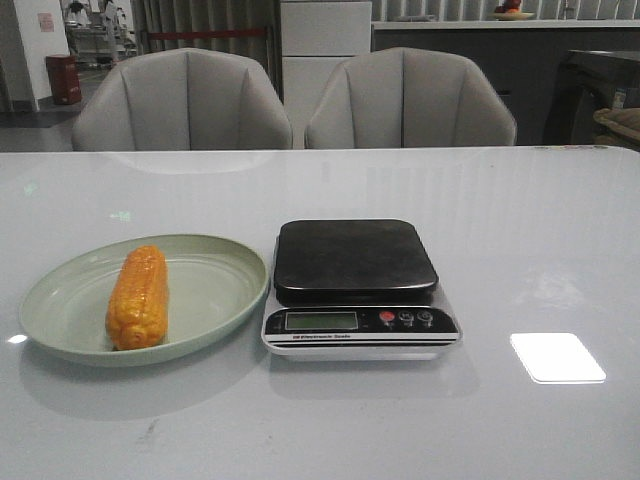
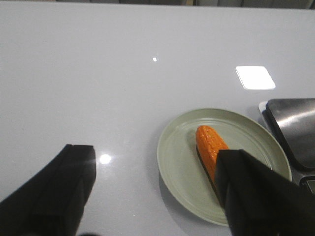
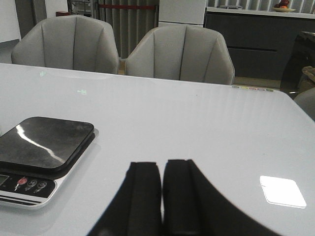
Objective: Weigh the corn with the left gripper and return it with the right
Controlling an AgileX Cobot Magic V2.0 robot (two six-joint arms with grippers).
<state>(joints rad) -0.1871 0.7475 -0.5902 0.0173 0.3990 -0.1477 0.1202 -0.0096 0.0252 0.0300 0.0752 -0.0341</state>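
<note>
Front view: one corn (image 1: 138,297) is seen lying lengthwise in one pale green plate (image 1: 215,290), left of one scale (image 1: 356,288) on the white table (image 1: 520,240); two grey chairs (image 1: 182,100) are counted at the far edge.

Left wrist view: the left gripper (image 2: 157,189) is held with fingers spread wide, left of the plate, nothing gripped.

Right wrist view: the right gripper (image 3: 161,196) is seen with fingers slightly apart, empty, right of the scale.

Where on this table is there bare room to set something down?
Bare tabletop runs right of the scale, and across the strip between scale and chairs. The near edge is free too. The crowded part is left of centre: the corn lies in the green plate, close beside the scale.
</note>
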